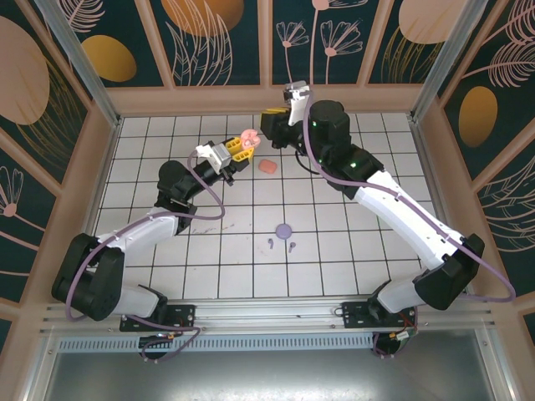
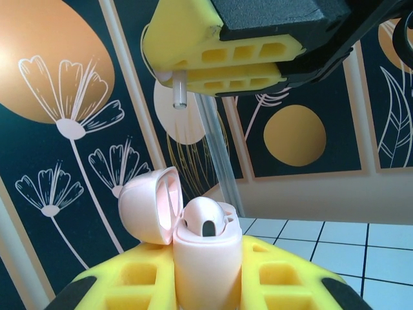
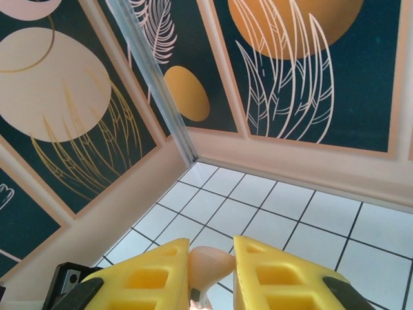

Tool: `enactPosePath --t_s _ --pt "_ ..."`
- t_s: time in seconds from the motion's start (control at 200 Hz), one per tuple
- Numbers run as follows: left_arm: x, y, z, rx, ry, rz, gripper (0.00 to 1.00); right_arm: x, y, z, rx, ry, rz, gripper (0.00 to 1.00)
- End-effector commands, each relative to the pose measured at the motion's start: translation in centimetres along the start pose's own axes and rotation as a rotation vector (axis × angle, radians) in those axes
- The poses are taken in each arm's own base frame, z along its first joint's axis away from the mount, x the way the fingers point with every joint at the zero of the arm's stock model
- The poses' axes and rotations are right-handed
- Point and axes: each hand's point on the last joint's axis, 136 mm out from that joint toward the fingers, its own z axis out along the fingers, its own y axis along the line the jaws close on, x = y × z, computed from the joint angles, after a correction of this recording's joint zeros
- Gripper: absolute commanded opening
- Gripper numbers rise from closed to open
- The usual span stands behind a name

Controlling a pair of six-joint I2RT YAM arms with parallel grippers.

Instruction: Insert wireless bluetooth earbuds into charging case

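Left claw [image 2: 208,289] clamped on the open pink case [image 2: 205,258], one bud [image 2: 205,218] seated. Right claw [image 3: 210,258] pinches a pink earbud [image 2: 179,92], stem down, just above the case, slightly left.

My left pincer [image 2: 208,289] clamps the pink case [image 2: 208,268] upright, its rounded lid [image 2: 147,205] swung open to one side. A pale earbud [image 2: 205,217] sits in it, head up. My right pincer [image 3: 210,276] pinches the pink earbud [image 3: 208,265], stem down, just above the open case and apart from it. A shut salmon case [image 1: 267,168] lies on the tiles near my left pincer. Well back from both pincers, toward my bases, lies a purple case [image 1: 284,229]. Just beyond it are the left purple earbud [image 1: 271,243] and the right purple earbud [image 1: 292,246].
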Motion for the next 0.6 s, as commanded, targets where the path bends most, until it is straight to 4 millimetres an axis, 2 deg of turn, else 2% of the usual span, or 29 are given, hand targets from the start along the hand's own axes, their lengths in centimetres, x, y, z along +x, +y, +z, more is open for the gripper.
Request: enactPosePath --t_s 0.0,0.255,0.596 --pt "-1.4 -0.2 0.5 0.027 -0.039 0.006 0.0 -0.3 0.7 -0.3 -0.052 -0.018 -0.016 0.21" --pt "-1.2 -0.3 0.5 0.027 -0.032 0.002 0.0 2.0 0.8 -0.3 -0.066 0.034 0.004 0.2" --pt "-1.3 -0.2 0.5 0.025 -0.037 0.002 0.0 3.3 1.6 0.5 -0.087 0.069 0.013 0.2"
